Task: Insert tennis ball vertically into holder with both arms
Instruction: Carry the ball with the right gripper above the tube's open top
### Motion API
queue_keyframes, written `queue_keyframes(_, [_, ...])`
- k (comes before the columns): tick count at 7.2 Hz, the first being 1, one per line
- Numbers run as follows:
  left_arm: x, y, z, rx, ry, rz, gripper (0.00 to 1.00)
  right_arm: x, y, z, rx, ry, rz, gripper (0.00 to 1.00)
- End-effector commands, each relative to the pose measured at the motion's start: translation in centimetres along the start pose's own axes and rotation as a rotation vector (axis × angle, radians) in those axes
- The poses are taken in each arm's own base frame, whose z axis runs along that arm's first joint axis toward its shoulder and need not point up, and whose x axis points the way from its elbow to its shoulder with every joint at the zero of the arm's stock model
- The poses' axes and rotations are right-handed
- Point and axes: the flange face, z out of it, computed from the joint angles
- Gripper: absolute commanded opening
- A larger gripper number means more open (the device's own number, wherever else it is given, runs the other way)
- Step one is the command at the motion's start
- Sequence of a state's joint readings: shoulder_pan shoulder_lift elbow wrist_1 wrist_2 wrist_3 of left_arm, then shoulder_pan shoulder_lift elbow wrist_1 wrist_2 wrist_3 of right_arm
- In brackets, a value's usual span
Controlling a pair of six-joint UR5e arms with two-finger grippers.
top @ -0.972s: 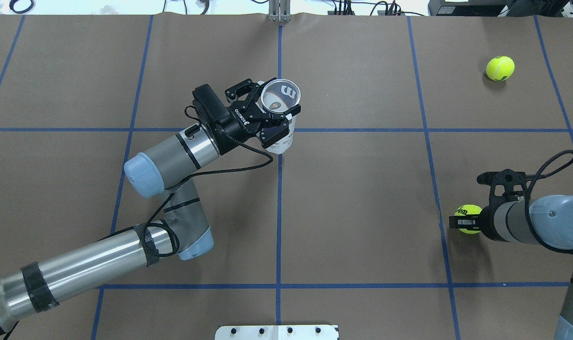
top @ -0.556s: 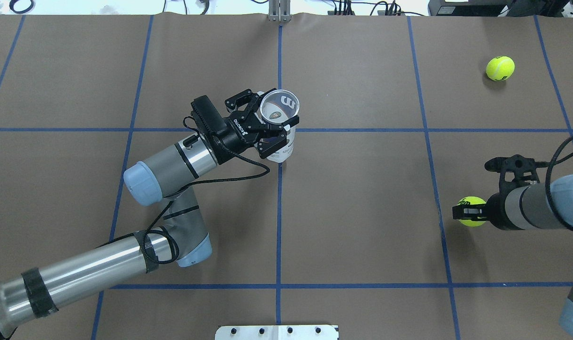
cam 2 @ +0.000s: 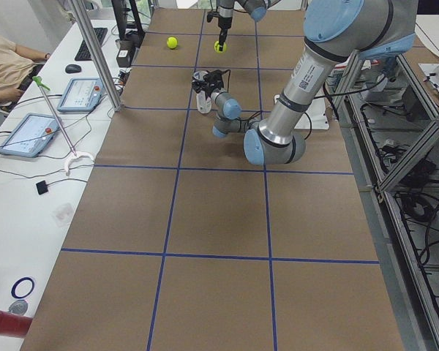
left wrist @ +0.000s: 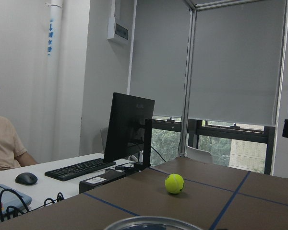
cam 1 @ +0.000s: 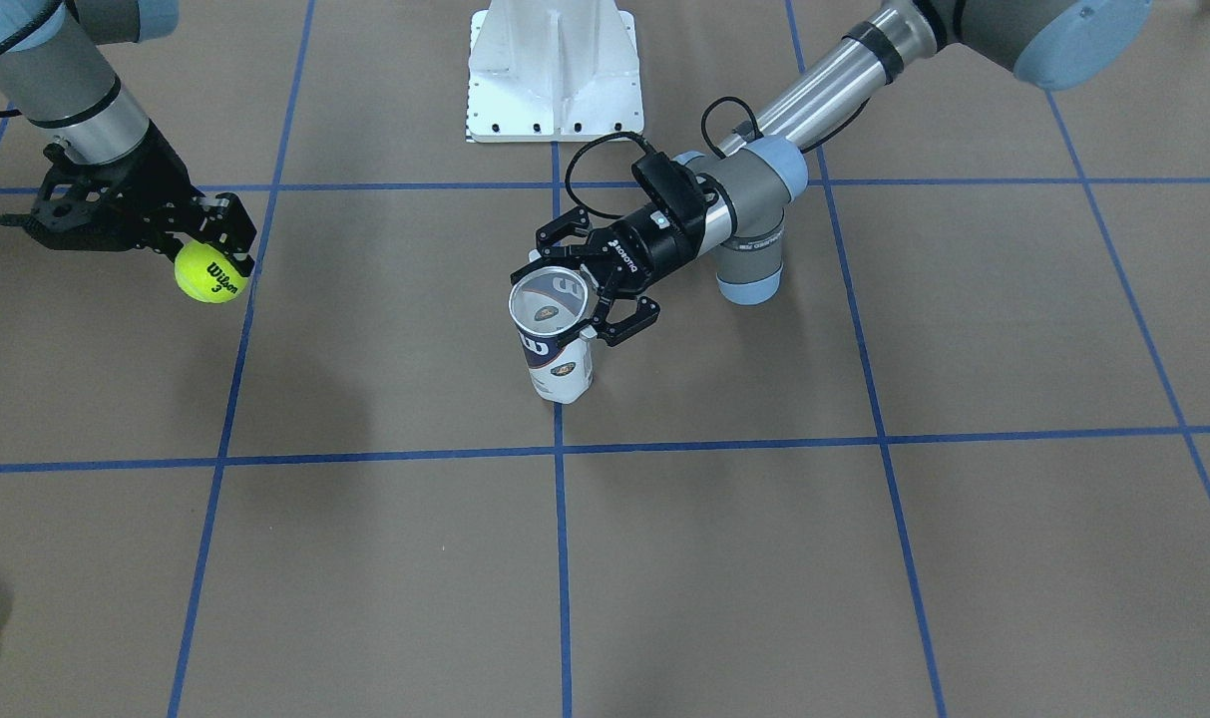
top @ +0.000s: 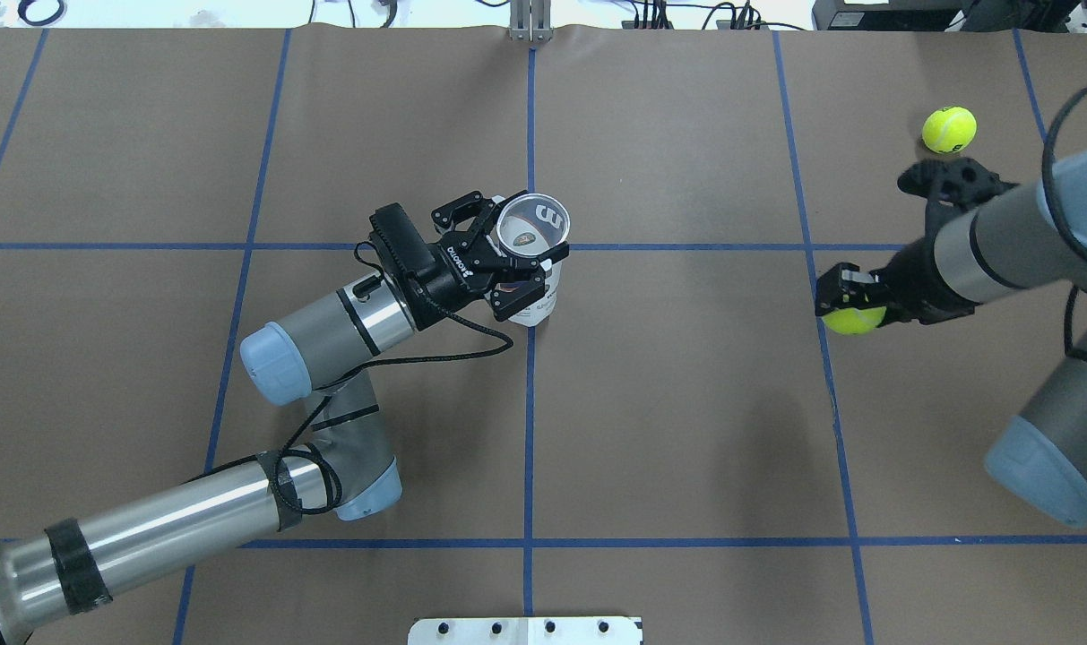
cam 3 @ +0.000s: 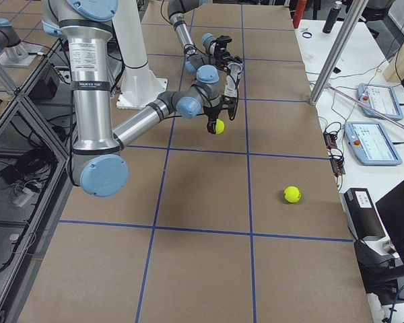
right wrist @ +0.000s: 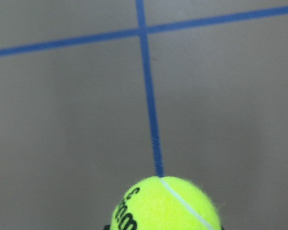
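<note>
The holder (top: pixel 531 222), a clear can with a navy-and-white label, stands upright near the table's middle, open end up; it also shows in the front view (cam 1: pixel 562 369). My left gripper (top: pixel 518 244) is shut on it just below the rim. My right gripper (top: pixel 852 300) is shut on the tennis ball (top: pixel 854 318) and holds it above the table, far to the right of the can. The ball's "Wilson 3" print shows in the front view (cam 1: pixel 208 272). In the right wrist view the ball (right wrist: pixel 165 206) fills the lower edge, over a blue line.
A second tennis ball (top: pixel 948 129) lies loose at the far right of the table, also seen in the left wrist view (left wrist: pixel 174 183). A white base plate (cam 1: pixel 555 70) sits at the robot's side. Blue tape lines cross the brown table.
My right arm has swung the held tennis ball away from the robot and slightly toward the can. My left gripper and the can have barely shifted.
</note>
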State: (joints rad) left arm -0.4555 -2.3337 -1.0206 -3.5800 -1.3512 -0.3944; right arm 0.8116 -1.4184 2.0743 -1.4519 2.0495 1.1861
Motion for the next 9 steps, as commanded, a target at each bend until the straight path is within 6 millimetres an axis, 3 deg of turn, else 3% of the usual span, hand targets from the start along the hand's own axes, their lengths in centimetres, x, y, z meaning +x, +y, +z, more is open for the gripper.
queue_keyframes(1, [0.1,0.1,0.0,-0.001,0.001,-0.001,0.72,-10.0,-2.7,-5.9,0.002,0.014,0.032,0.08])
queue_keyframes(2, [0.1,0.1,0.0,-0.001,0.0,-0.001,0.74,-12.8,-2.8,-7.8,0.004,0.008,0.03,0.09])
queue_keyframes(4, [-0.1,0.0,0.0,0.0,-0.003,0.003,0.77,-15.6,-2.9,-9.6,0.021,-0.026,0.015,0.11])
queue_keyframes(5, [-0.2,0.0,-0.1,-0.002,-0.005,0.005,0.77,-18.3,-3.3,-10.6,0.022,-0.033,0.019,0.11])
queue_keyframes(7, [-0.3,0.2,-0.3,-0.006,-0.007,0.006,0.77,-24.9,-4.4,-10.9,0.011,-0.027,0.057,0.13])
queue_keyframes(9, [-0.3,0.4,-0.4,-0.008,-0.006,0.005,0.78,-30.9,-5.2,-10.3,0.013,-0.011,0.08,0.24])
